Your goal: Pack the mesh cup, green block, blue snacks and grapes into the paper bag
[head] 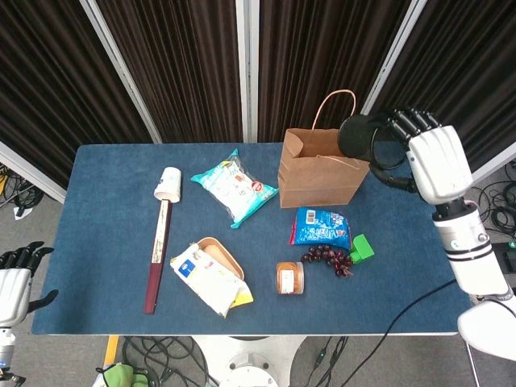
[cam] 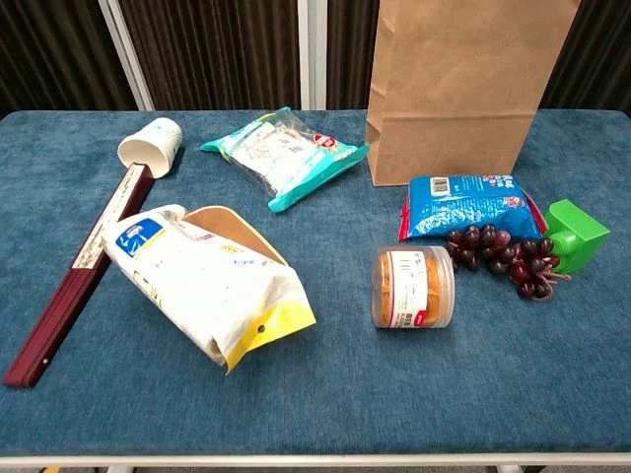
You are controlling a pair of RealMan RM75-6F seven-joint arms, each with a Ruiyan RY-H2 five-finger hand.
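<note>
We see the right hand [head: 427, 157] gripping the mesh cup [head: 357, 136] — raised over the right edge of the paper bag [head: 322, 173]. Blue snacks [head: 321, 226], grapes [head: 328, 258] and green block [head: 363, 247] lie on the table [head: 105, 210] before the bag. Left hand [head: 14, 278] — low at left, empty, fingers apart.

In front of you the paper bag [cam: 455, 84] stands upright at the table's far side. Just before it lie the blue snacks [cam: 461, 205], with the grapes [cam: 503, 253] touching their near edge and the green block [cam: 575, 235] at the right.
</note>
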